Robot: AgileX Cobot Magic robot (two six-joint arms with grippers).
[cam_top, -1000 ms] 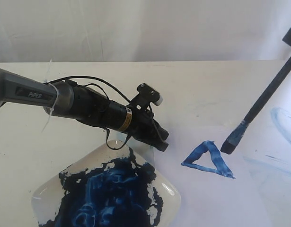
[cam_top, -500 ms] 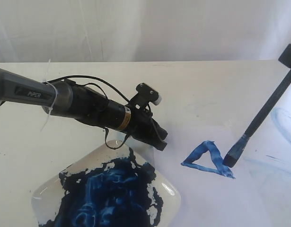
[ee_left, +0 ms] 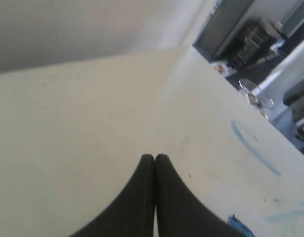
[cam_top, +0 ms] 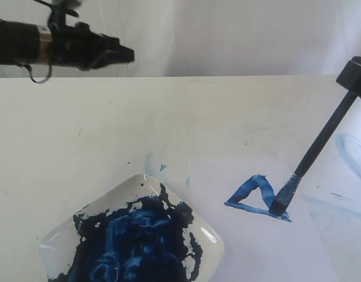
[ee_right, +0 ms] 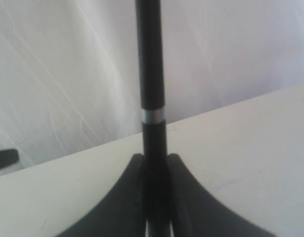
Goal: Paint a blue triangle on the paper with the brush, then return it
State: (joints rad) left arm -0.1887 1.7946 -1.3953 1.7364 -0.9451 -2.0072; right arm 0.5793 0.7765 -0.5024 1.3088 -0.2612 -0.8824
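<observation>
The brush (cam_top: 316, 148) is clamped by its handle in the right gripper (ee_right: 155, 160), slanted so that the bristles meet the blue triangle (cam_top: 243, 191), lower right on the paper (cam_top: 256, 249). The left gripper (ee_left: 154, 159), closed and empty, is held high at upper left, clear of the stroke.

One brush (cam_top: 319, 145), one paper (cam_top: 256, 247), one dish (cam_top: 54, 237)

Bright, even light, faint shadows; left gripper (cam_top: 126, 54) smeared with motion blur, glare glinting on the paint dish (cam_top: 208, 236).
</observation>
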